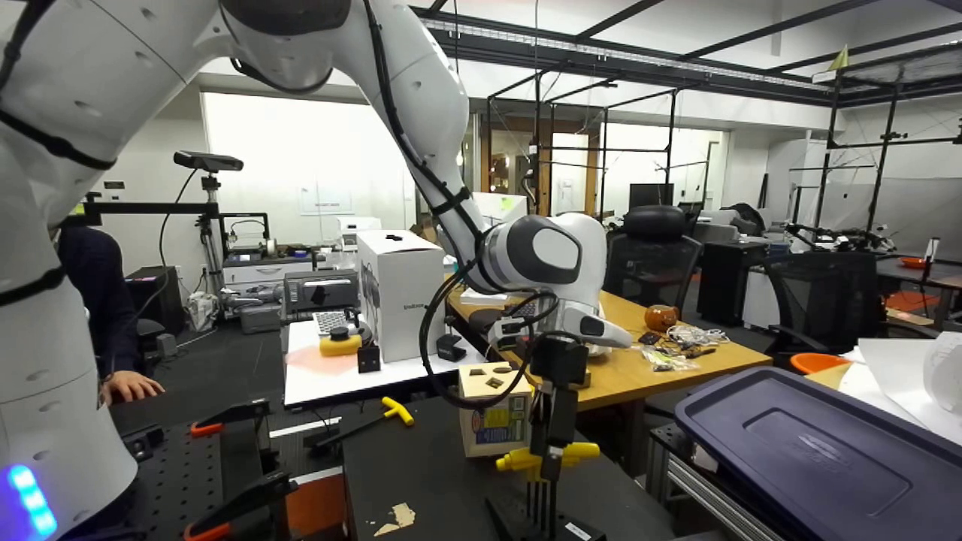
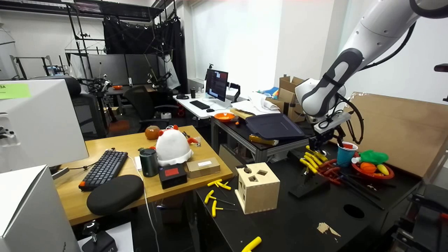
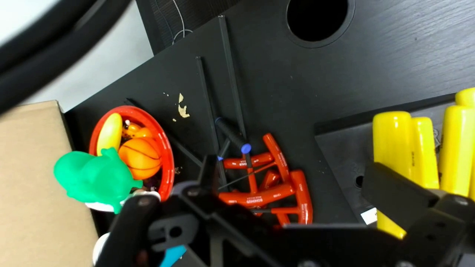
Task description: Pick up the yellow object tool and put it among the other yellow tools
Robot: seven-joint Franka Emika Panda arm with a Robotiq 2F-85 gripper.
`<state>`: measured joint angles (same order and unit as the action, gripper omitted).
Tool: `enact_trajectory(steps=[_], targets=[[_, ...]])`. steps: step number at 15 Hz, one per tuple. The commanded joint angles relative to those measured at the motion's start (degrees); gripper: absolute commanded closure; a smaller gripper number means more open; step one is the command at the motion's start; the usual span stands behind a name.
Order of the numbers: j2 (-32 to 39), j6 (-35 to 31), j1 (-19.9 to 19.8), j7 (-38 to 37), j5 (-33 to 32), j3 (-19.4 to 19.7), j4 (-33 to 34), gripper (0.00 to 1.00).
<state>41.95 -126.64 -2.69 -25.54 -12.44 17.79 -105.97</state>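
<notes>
Claw [image 3: 300, 181] spread wide, nothing gripped, right by the other yellow tools [image 3: 393, 141]; in wrist view one of its fingers [image 3: 397, 191] overlaps a couple of their handles, can't tell if touching. Those are bunched handles-up w/ shafts pointing down, in a black stand [image 2: 309, 189] on the dark counter [image 3: 356, 70]. Can't tell which yellow one is the task's own tool, i.e. whether it's in the bunch or among the loose ones. Btwn the fingers in wrist view, on the counter below, pile of red T-handles [image 3: 259, 196], long dark rods [image 3: 232, 76] nr it. Then a red bowl [image 3: 169, 159] w/ green toy [image 3: 102, 178], orange ball [image 3: 141, 154] + misc small stuff; blue cup [image 2: 344, 157] just beside it, nr cardboard sheet [image 2: 392, 126]. Out past the stand, wooden box [image 2: 260, 192] w/ shaped cutouts on top, in both exterior views. Loose yellow T-handles [image 2: 214, 209] lie nr it along the counter's edge; one more yellow T-handle [image 2: 252, 244] lies apart from them, cut off at bottom in an exterior view. Farther out, wood desk [image 2: 203, 150] w/ keyboard [image 2: 105, 169], dark mug [image 2: 148, 162] & white plush [image 2: 173, 147], plus a dark blue lid [image 2: 274, 125]
</notes>
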Motion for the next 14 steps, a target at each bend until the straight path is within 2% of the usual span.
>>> enact_trajectory(steps=[1,5,8,11,14], targets=[[-0.22,-3.41,1.92,-2.8,-3.15,1.94,-0.08,0.0],[2.29,-7.85,5.57,-8.56,-11.73,6.63,1.29,0.0],[3.25,-9.73,7.24,-13.18,-15.26,8.74,1.5,0.0],[2.54,-6.36,5.47,-11.54,-12.22,6.47,1.83,0.0],[2.04,-6.24,5.04,-11.27,-11.07,5.72,1.31,0.0]])
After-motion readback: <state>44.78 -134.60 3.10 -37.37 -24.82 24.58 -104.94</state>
